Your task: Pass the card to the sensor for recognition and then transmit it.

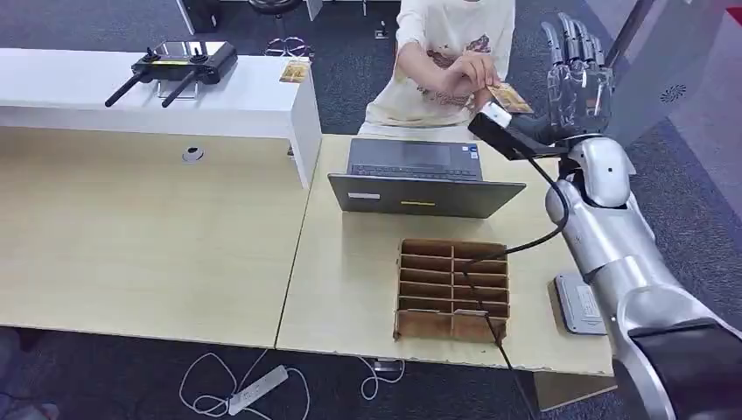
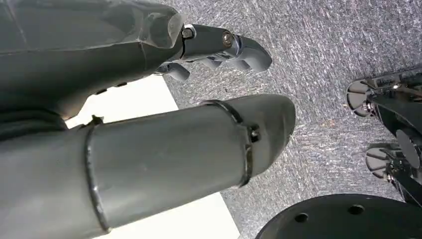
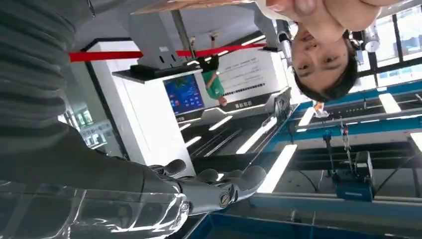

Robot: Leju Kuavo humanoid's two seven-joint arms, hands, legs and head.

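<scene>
A person in a pale shirt (image 1: 442, 52) sits across the table and pinches the tan card (image 1: 509, 98) in one hand (image 1: 468, 74). My right hand (image 1: 576, 74) is raised just right of the card, fingers stretched upward and apart, holding nothing. In the right wrist view the card's edge (image 3: 189, 5) lies beyond my extended fingers (image 3: 224, 186), with the person's fingertips on it. The grey card sensor (image 1: 577, 302) lies flat near the table's right edge, beside my right forearm. My left hand (image 2: 149, 149) hangs over grey carpet with its fingers loose and nothing in them.
An open grey laptop (image 1: 420, 175) stands mid-table, and a brown cardboard divider box (image 1: 453, 289) sits in front of it with a black cable across it. A white shelf (image 1: 262, 101) at the back left carries a black controller (image 1: 175, 68) and another card (image 1: 296, 70). A power strip (image 1: 258, 389) lies on the floor.
</scene>
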